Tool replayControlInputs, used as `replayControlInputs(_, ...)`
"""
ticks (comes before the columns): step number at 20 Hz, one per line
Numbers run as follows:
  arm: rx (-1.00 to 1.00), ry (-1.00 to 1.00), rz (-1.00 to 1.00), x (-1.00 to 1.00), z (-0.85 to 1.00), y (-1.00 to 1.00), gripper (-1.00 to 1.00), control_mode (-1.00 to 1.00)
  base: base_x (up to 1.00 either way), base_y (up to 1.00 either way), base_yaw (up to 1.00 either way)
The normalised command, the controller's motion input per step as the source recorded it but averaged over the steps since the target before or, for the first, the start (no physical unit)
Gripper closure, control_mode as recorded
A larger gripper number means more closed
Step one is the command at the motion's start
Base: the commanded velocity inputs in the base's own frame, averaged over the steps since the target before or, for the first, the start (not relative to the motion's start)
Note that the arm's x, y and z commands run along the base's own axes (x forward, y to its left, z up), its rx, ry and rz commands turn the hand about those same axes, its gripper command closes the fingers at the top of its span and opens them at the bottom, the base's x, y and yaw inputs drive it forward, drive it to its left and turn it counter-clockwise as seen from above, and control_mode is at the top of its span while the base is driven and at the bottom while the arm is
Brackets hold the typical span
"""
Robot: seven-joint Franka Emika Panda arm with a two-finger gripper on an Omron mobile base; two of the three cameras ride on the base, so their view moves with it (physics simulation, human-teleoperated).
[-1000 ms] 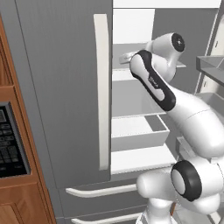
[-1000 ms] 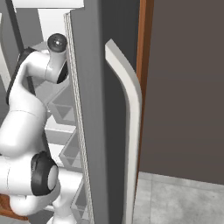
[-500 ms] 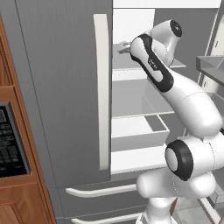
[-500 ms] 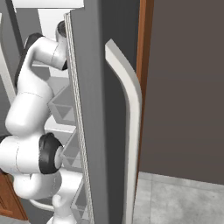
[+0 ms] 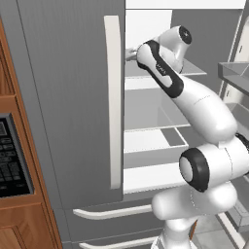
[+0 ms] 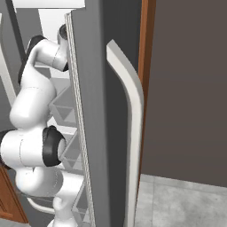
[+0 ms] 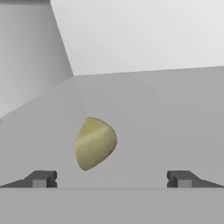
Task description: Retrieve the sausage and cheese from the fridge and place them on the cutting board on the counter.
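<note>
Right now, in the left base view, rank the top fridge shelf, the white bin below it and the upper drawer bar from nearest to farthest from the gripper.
1. The top shelf: highest, right under the open gripper.
2. The white bin: lower down, at mid-height.
3. The upper drawer bar: lowest and out in front, farthest.

The arm [image 5: 194, 102] reaches past the left door [image 5: 73, 97] into the fridge [image 5: 151, 141], at an upper shelf [image 5: 160, 78]. In the hand view the cheese [image 7: 94, 143] lies on the shelf ahead of the gripper [image 7: 111, 179], left of centre between its wide-apart fingertips [image 7: 41, 179], touching neither.
</note>
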Motion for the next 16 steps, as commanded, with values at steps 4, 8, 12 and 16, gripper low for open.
replayControlInputs(4, 0.08, 0.00, 0.06, 0.39, 0.02, 0.11, -1.00, -1.00, 0.00, 0.00, 0.00)
replayControlInputs(8, 0.05, 0.02, 0.07, 0.34, 0.00, 0.20, -1.00, -1.00, 0.00, 0.00, 0.00)
replayControlInputs(12, 0.00, 0.02, 0.10, 0.37, 0.00, 0.25, -1.00, -1.00, 0.00, 0.00, 0.00)
replayControlInputs(16, 0.00, 0.00, 0.06, 0.38, -0.01, 0.15, -1.00, -1.00, 0.00, 0.00, 0.00)
